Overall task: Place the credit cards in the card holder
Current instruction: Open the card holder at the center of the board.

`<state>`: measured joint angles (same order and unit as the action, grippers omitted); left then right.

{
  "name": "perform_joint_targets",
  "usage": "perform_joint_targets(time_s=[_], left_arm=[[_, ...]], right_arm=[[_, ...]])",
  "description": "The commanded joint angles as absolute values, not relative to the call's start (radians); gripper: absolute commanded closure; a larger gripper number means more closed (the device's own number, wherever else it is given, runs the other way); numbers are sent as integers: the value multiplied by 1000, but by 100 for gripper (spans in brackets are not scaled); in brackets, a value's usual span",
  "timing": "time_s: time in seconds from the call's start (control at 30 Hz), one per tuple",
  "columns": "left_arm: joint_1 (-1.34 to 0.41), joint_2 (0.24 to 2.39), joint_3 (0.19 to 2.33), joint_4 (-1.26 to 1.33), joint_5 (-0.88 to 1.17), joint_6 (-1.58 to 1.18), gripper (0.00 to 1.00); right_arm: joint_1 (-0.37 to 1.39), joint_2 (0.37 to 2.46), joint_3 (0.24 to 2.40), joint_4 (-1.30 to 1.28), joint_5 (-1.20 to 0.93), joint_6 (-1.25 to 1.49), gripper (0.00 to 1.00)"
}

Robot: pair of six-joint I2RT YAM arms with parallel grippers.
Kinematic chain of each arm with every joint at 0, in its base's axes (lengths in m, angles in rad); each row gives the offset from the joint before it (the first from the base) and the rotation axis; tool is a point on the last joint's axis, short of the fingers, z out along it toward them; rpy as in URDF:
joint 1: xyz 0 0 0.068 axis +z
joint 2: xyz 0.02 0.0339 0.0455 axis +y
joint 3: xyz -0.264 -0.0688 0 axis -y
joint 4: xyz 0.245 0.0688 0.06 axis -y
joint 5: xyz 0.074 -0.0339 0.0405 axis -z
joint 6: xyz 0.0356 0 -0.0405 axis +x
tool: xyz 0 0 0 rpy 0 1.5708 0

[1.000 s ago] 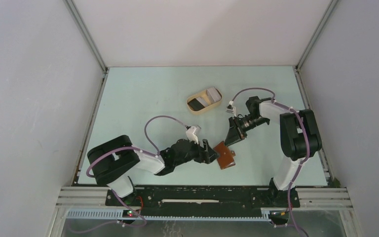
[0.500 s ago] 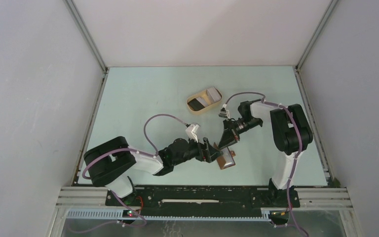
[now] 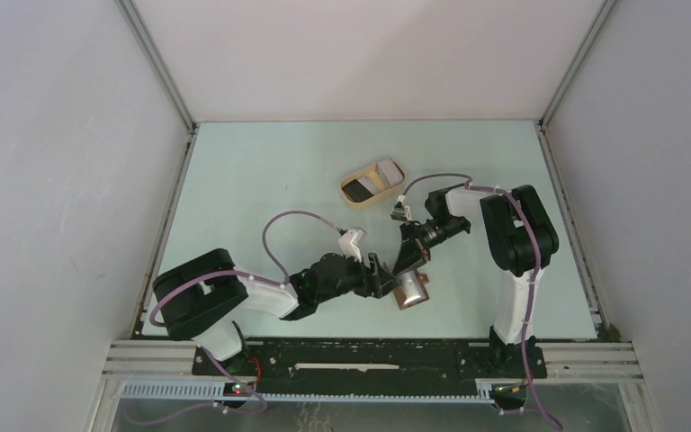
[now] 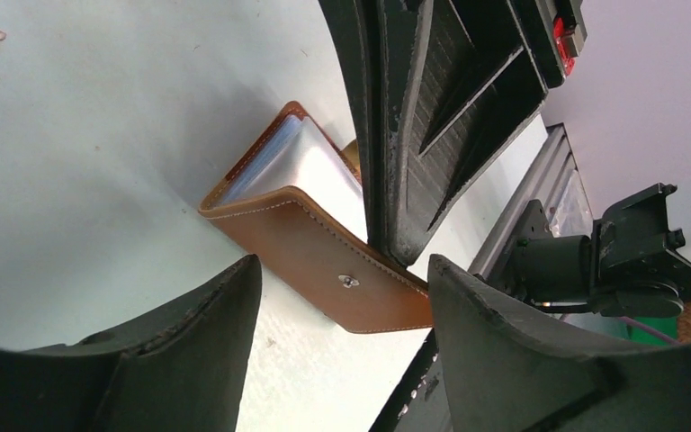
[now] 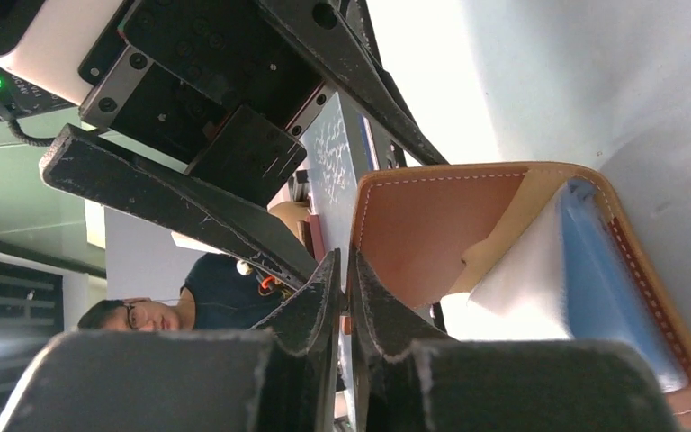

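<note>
Card holder (image 3: pixel 411 292): sitting on the near side of the tray (image 3: pixel 351 200), apart from it, no longer lying flat and shut as a second ago but gaping open, baring pale clear sleeves. Seemingly being pinched at its lifted cover by the right gripper (image 5: pixel 345 270), fingers just drawn nearly together after reaching in from the tray's right. Being flanked by the left gripper (image 4: pixel 342 263), spread wide and grasping nothing, also on the tray's near side. Still leaving the credit cards (image 3: pixel 371 184) lying in the tray. Probably meaning slots getting exposed, loading not yet beginning.
</note>
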<state>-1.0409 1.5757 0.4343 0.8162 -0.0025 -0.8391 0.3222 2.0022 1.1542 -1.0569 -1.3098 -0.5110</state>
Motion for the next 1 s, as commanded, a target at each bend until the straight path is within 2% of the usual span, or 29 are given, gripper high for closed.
perform_joint_targets(time_s=[0.0, 0.33, 0.4, 0.47, 0.73, 0.97], left_arm=[[-1046, 1566, 478, 713, -64, -830, 30], [-1045, 1505, 468, 555, -149, -834, 55], [-1045, 1509, 476, 540, -150, -836, 64], [-1046, 1509, 480, 528, -150, -837, 73], [-1045, 1493, 472, 520, -157, -838, 98], [-1046, 1444, 437, 538, -182, -839, 100]], right_arm=[[345, 2012, 1183, -1025, -1294, -486, 86], [351, 1945, 1170, -931, -1113, -426, 87], [354, 1919, 1165, -917, -1069, -425, 86], [353, 1889, 1164, -920, -1047, -438, 84], [351, 1824, 1164, -988, -1037, -547, 72], [349, 1753, 1145, -1036, -897, -687, 72]])
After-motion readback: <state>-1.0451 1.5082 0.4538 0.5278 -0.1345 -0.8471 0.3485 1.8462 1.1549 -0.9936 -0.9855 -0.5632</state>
